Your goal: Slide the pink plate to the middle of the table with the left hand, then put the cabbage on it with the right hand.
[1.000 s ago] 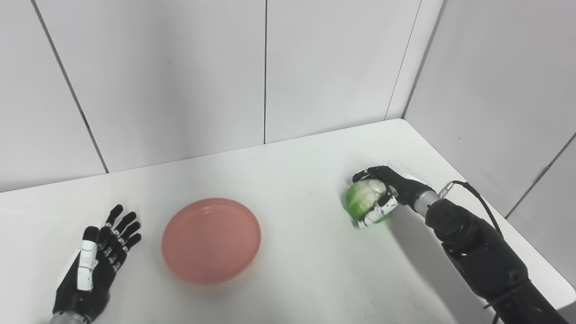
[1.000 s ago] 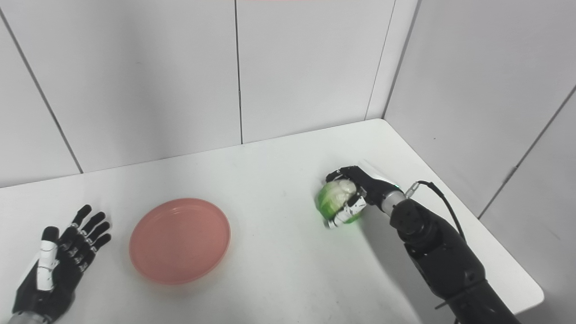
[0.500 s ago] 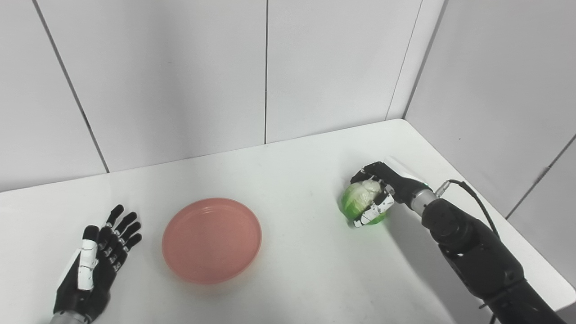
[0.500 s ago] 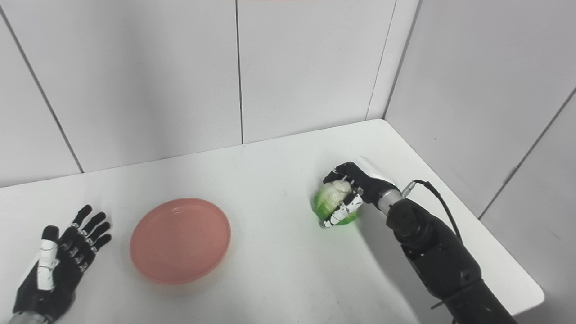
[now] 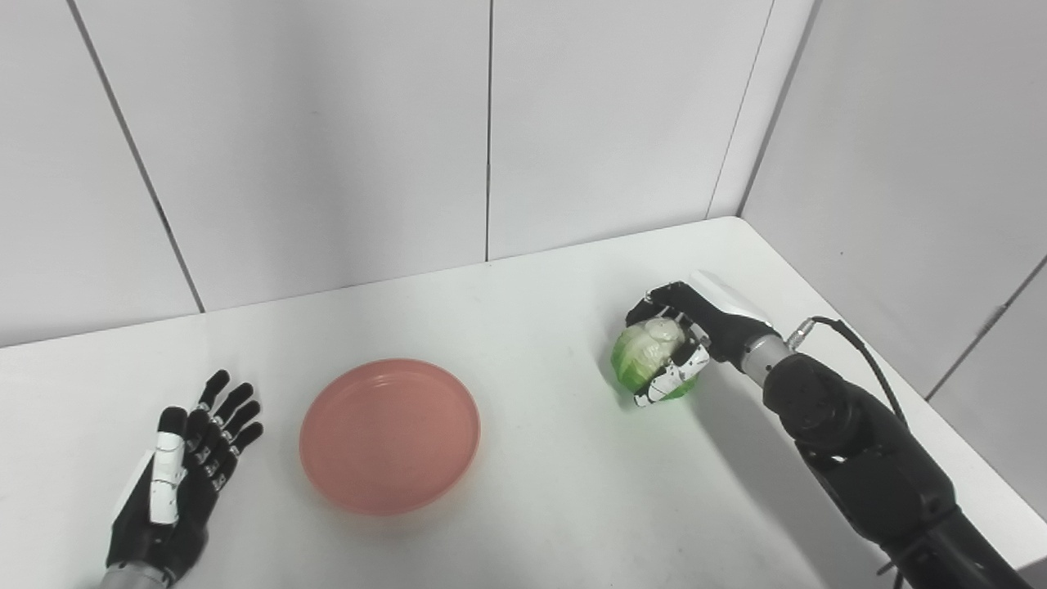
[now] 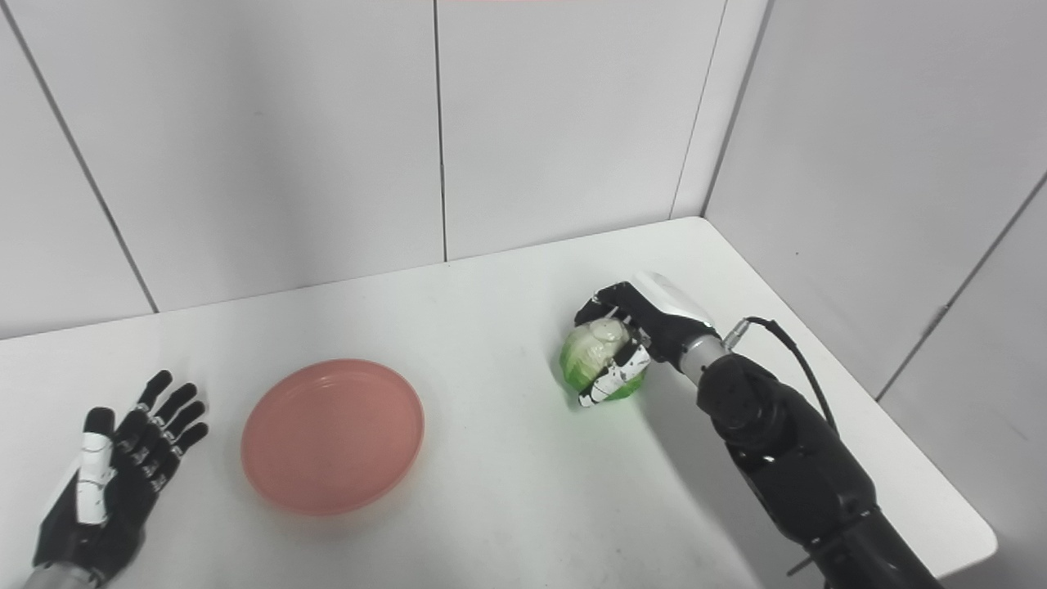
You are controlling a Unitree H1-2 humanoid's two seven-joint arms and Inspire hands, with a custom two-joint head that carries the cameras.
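The pink plate (image 5: 389,436) lies flat on the white table (image 5: 540,483), left of centre, with nothing on it. The green-and-white cabbage (image 5: 641,362) is held off to the right, just above the table, with my right hand (image 5: 683,343) shut around it from the right side. My left hand (image 5: 181,475) rests flat on the table at the lower left, open with fingers spread, a short way left of the plate and not touching it.
White wall panels (image 5: 327,131) close in the table at the back and right. The table's right edge (image 5: 851,327) runs diagonally behind my right arm (image 5: 859,446).
My right hand has carried the cabbage a little to the left and up. The left hand and the plate stay where they were; the view has shifted slightly.
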